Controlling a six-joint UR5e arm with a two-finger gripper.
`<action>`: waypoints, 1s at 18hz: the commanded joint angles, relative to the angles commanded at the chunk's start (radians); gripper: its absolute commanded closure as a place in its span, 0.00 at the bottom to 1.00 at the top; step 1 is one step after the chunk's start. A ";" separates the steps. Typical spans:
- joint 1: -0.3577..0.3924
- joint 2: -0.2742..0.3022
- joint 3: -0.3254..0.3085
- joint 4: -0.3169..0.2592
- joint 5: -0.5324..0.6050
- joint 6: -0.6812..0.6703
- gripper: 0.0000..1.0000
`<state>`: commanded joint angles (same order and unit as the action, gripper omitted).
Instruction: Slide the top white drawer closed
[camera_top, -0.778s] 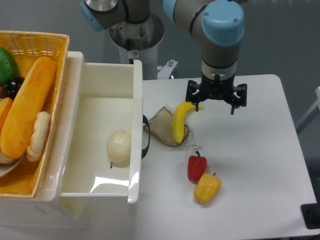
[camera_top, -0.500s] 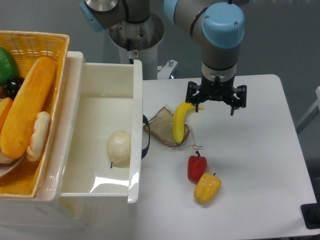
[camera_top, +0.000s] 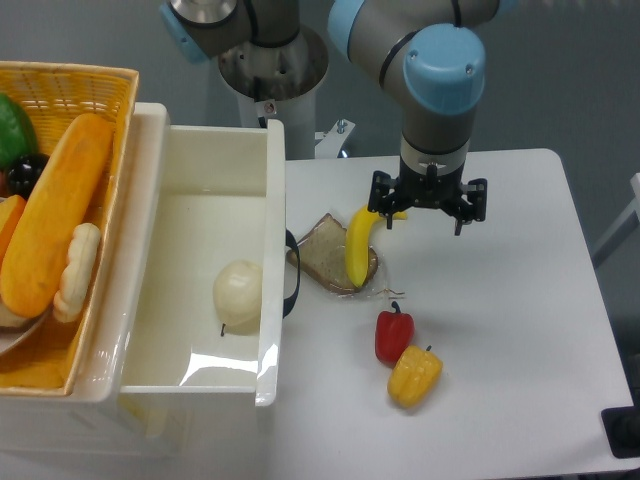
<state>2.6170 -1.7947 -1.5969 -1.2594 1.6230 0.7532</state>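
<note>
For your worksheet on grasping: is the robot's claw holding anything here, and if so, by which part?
Nothing is held. The claw hangs open above the table, its fingers spread wide, just right of the banana, well away from the top white drawer.

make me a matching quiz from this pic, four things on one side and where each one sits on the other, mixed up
Things:
1. onion
2. banana
3. yellow pepper
4. long bread loaf

Places:
A. in the wicker basket
B. lying across the bread slice
C. inside the top white drawer
D. on the table, beside the red pepper

Pairs: 1-C, 2-B, 3-D, 4-A
</note>
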 joint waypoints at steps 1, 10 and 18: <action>-0.003 -0.014 -0.002 0.000 0.003 -0.003 0.00; -0.046 -0.097 0.011 -0.006 -0.012 -0.178 0.00; -0.064 -0.143 0.003 -0.012 -0.167 -0.187 0.00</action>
<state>2.5526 -1.9374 -1.5938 -1.2717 1.4559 0.5660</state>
